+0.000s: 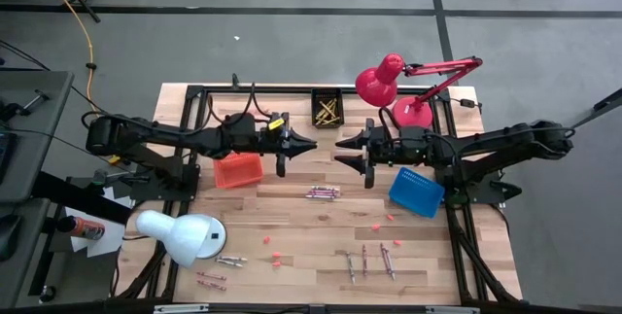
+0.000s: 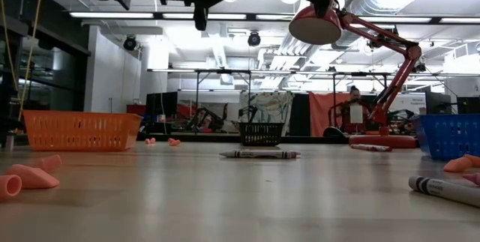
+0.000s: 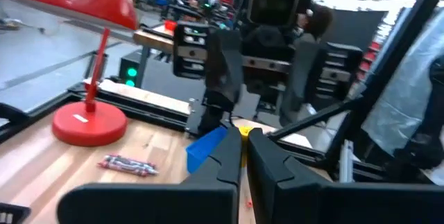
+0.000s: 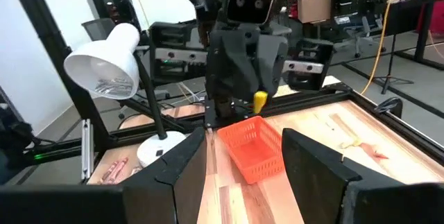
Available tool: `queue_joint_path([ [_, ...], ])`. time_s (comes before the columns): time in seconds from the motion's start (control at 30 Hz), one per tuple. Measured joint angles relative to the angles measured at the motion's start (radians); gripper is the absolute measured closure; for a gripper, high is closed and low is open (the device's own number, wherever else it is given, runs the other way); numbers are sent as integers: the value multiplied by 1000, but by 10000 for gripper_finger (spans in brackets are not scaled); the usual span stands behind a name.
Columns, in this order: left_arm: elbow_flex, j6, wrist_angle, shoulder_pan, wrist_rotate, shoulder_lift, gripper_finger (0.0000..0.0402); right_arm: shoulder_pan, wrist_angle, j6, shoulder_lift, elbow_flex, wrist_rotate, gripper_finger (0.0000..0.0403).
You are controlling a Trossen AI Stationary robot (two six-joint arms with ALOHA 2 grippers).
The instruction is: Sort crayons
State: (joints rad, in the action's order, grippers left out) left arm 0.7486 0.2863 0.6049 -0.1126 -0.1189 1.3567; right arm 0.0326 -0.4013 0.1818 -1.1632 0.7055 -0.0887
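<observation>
Left hand [image 1: 309, 145] fingers together, right hand [image 1: 340, 149] fingers apart, crayons [image 1: 324, 193] bunch lying left-right

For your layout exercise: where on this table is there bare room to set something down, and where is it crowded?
Free: the wood between the orange basket and the crayon bunch, and between the black basket and the grippers. Crowded: the front edge, with scattered crayons, pink chips and the white lamp.

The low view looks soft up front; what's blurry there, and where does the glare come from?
Low view: the pink bits nearest the lens are blurred; the crayon bunch mid-table is sharper; ceiling light strips glare bright white. High view: evenly lit, soft shadows.
</observation>
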Motion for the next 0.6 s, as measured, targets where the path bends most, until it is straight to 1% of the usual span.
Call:
queue_joint_path([
  [0.07,0,0,-1,-7,-21,0,401,0,3,0,-3,0,-37,221],
  [0.2,3,-29,-11,-34,-16,5,401,0,-20,4,-3,0,-150,221],
  [0.27,34,-52,-74,-71,-11,24,401,0,-52,20,-3,0,-204,221],
  [0.33,88,-78,-177,-119,-4,53,401,-5,-74,18,-3,0,-251,221],
  [0.43,188,-141,-302,-190,39,137,401,-26,-88,20,-3,0,-277,221],
  [0.53,288,-196,-382,-254,78,261,401,-45,-97,24,-3,0,-279,221],
  [0.6,354,-234,-441,-289,82,349,401,-55,-97,25,-3,0,-279,221],
])
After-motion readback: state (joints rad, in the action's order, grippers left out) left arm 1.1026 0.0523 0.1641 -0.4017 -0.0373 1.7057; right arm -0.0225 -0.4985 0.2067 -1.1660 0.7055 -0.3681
